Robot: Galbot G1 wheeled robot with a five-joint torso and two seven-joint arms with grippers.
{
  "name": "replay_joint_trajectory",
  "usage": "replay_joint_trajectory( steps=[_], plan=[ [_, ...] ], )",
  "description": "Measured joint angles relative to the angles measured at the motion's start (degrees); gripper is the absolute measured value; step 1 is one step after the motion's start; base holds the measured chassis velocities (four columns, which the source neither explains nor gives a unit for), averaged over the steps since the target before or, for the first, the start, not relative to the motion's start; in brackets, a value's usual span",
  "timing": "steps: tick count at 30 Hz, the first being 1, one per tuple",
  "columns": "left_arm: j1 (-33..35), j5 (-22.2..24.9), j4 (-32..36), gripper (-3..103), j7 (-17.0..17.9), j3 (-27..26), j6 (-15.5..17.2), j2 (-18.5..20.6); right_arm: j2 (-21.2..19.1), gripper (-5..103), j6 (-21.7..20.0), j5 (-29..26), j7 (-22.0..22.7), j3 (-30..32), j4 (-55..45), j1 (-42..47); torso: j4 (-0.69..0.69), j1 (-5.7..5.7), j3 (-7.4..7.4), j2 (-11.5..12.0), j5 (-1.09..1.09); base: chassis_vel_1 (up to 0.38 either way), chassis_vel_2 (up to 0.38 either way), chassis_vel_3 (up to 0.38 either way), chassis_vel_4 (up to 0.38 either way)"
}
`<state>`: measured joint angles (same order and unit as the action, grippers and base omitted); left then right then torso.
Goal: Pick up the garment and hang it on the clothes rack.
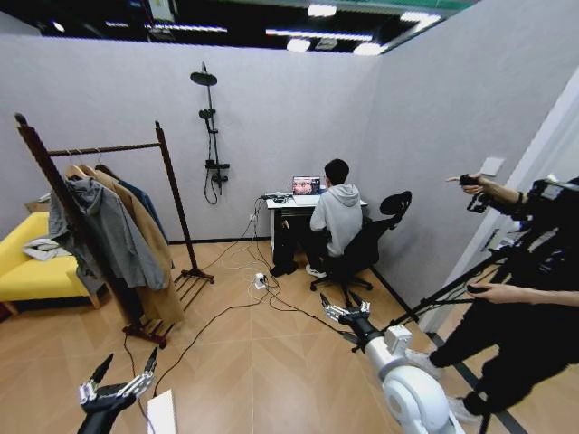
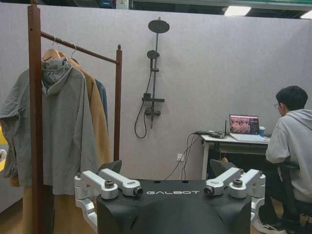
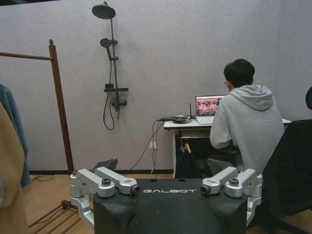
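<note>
While both arms hang low over the wooden floor (image 1: 271, 362), the left end effector (image 1: 122, 378) sits at the lower left of the head view with its fingers spread apart and nothing between them; the right end effector (image 1: 346, 310), lower centre-right, is likewise spread and empty. Farther out, at the left of the head view, stands the clothes rack (image 1: 113, 149). On its top bar hang a grey hooded sweatshirt (image 1: 99, 231), a long tan coat (image 1: 149, 240) and, behind those at the far end, the garment (image 1: 145, 201), a blue-green sliver mostly hidden; its edge shows in the left wrist view (image 2: 102, 100) too. Judging by this, the garment is already on the bar and neither end effector has a hold, so either the hanging is finished or the pick-up has not begun
</note>
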<state>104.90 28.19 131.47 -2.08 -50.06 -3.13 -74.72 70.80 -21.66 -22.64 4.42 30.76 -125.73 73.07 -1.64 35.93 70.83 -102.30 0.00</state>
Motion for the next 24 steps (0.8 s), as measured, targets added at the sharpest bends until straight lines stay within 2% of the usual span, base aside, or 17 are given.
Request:
replay_joint_trajectory(
  steps=[4, 24],
  plan=[
    [0.0, 0.0, 0.0, 100, 0.0, 0.0, 0.0, 0.0, 0.0, 100, 0.3, -0.1, 1.4, 0.2, 0.2, 0.4, 0.0, 0.0, 0.0, 0.0, 0.0, 0.0, 0.0, 0.0, 0.0],
    [0.0, 0.0, 0.0, 100, 0.0, 0.0, 0.0, 0.0, 0.1, 100, -0.4, -0.9, 2.3, 0.9, -1.9, 2.2, 0.0, 0.0, 0.0, 0.0, 0.0, 0.0, 0.0, 0.0, 0.0]
  ],
)
